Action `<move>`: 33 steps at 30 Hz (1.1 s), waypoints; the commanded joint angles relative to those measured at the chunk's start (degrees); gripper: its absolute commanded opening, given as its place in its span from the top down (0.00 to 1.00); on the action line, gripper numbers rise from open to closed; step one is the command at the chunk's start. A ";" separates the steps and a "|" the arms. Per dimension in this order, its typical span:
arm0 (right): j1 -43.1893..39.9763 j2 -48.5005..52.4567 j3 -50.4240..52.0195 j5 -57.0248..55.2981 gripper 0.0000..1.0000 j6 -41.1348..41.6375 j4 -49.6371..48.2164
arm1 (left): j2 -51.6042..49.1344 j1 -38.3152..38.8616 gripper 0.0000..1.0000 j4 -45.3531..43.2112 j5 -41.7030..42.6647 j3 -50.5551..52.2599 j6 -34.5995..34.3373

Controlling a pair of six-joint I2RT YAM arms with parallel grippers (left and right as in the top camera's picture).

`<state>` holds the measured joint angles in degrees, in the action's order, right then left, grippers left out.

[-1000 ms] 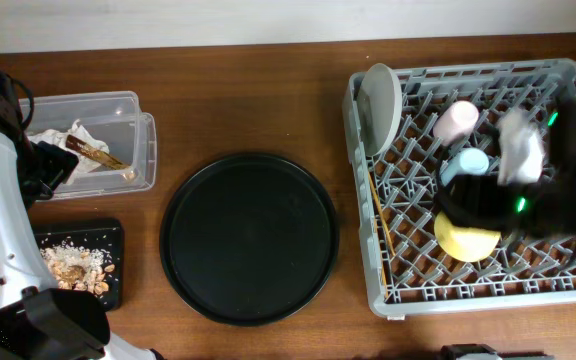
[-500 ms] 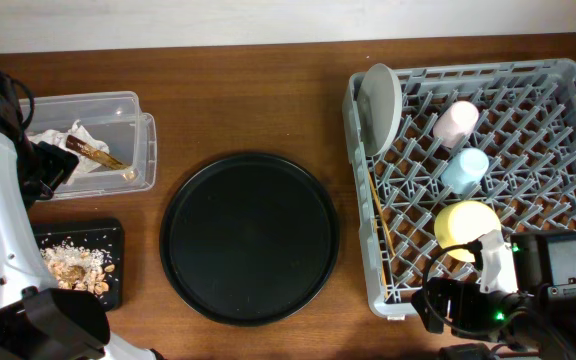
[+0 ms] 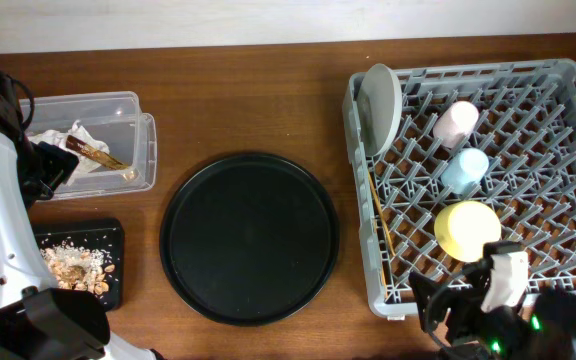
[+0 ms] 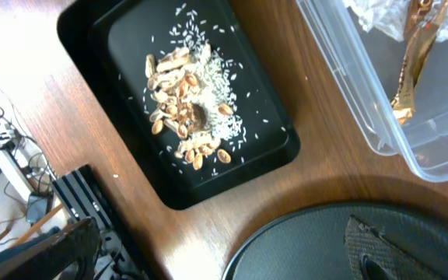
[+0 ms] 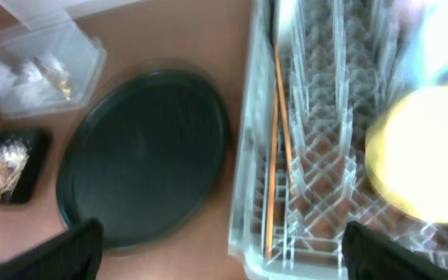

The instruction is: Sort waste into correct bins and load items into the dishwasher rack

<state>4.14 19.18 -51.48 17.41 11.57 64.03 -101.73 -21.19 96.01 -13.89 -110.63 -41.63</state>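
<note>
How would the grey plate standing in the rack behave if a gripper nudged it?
The grey plate stands on edge among the rack's pegs, so a sideways nudge could probably tip it. It looks rigid and smooth, so likely slippery in a pinch. Its round rim might let it roll.

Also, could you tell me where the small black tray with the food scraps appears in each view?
Overhead: the small black tray sits at lower left, below the clear box.
Left wrist: the small black tray fills the upper middle, seen close up.
Right wrist: the small black tray is at the left edge, blurred.
Shared landmark: the large round tray lies beside it in every view.
</note>
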 commanded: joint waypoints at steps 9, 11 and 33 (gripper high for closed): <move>0.28 -17.86 30.56 -1.57 0.02 -6.69 -30.40 | 0.50 -0.24 0.01 0.07 -0.48 0.13 -0.35; 0.28 -17.99 36.85 -0.68 0.02 -6.67 -39.45 | 0.50 -0.24 0.01 0.07 -0.48 0.13 -0.35; -1.27 -18.99 51.17 -16.20 0.02 -14.34 -59.49 | 0.50 -0.24 0.01 0.07 -0.48 0.13 -0.35</move>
<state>3.14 0.80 -0.73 4.58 -0.01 4.03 -101.73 -21.19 96.03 -13.93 -110.63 -41.63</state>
